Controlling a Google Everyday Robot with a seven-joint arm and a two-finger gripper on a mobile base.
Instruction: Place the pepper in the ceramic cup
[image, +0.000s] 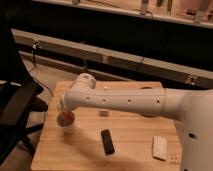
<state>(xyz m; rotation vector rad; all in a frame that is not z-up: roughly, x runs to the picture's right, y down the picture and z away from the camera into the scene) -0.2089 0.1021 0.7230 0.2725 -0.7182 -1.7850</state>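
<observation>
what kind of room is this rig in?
Probably an office or lab: wooden table, black office chair, wall ledge with cables behind. The gripper sits over the cup, pepper at its mouth.

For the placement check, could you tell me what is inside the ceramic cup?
The pepper sits at the mouth of the ceramic cup. The hand hangs directly above, mostly hidden by the arm; the cup's bottom is covered.

A black remote (107, 141) and a flat white block (160, 147) lie on the wooden table (90, 155), beside what seems a black chair (15, 107).
</observation>
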